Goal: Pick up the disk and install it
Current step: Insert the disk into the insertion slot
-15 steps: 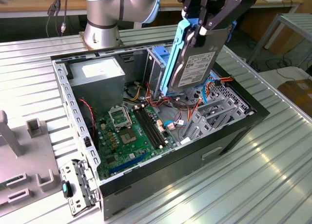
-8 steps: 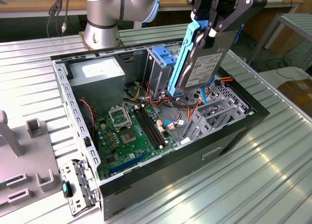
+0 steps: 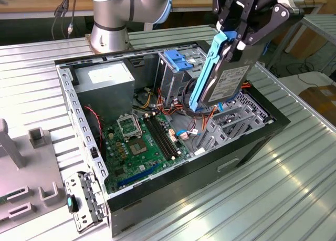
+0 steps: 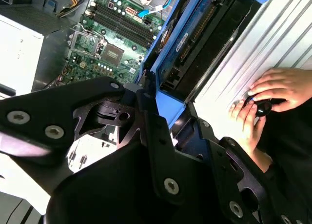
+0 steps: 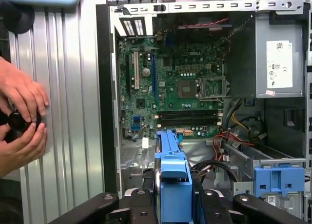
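1. The tool [image 3: 235,39] is closed on the disk [image 3: 227,83] and grips it at its upper end, with the fingers against the blue rails.
2. The disk hangs tilted in the air, clear of the open case [image 3: 247,152]. Its label side faces the camera in the exterior view. Its lower end is above the cables [image 3: 202,114] near the drive bay.
3. The case lies on its side on the ribbed metal desk [image 3: 294,199], with its interior exposed.
4. Inside the case, the motherboard [image 3: 142,141] lies flat on the bottom. The grey power supply [image 3: 107,81] sits in the corner toward the exterior view's left. A blue latch plate [image 3: 178,60] stands on the cage just beside the disk.
5. In the first wrist view, the blue rail end of the disk [image 5: 173,177] sits between the black tool links, over the case.
6. In the same view, 2 hands [image 5: 24,94] rest on the desk beside the case and hold a small black knob [image 5: 18,122].
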`<state>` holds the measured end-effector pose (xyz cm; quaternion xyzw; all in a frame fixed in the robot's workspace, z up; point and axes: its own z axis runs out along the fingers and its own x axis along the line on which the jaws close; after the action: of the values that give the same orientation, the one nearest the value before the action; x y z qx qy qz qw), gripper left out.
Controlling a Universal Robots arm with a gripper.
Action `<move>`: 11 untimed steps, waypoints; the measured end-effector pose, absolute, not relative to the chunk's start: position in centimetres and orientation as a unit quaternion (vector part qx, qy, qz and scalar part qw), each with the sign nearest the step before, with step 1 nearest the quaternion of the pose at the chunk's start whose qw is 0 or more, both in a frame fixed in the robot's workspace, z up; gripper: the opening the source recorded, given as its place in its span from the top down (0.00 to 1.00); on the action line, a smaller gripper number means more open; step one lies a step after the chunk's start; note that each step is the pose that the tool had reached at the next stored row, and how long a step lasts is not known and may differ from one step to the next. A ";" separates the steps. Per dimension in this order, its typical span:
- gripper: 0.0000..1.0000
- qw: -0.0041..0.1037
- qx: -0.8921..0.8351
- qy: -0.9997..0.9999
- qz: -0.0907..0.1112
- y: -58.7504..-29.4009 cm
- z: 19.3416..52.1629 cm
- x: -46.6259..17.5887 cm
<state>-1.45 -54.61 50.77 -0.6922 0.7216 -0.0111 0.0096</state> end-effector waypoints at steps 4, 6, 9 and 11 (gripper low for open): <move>0.63 0.010 -0.692 0.722 -0.011 -55.1 50.4 -0.3; 0.63 0.010 -0.692 0.722 -0.011 -55.1 50.4 -0.2; 0.63 0.010 -0.692 0.722 -0.011 -55.1 50.4 0.0; 0.63 0.010 -0.692 0.722 -0.011 -55.1 50.4 0.0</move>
<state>0.01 -55.09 50.43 -0.6922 0.7216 -0.0110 0.0096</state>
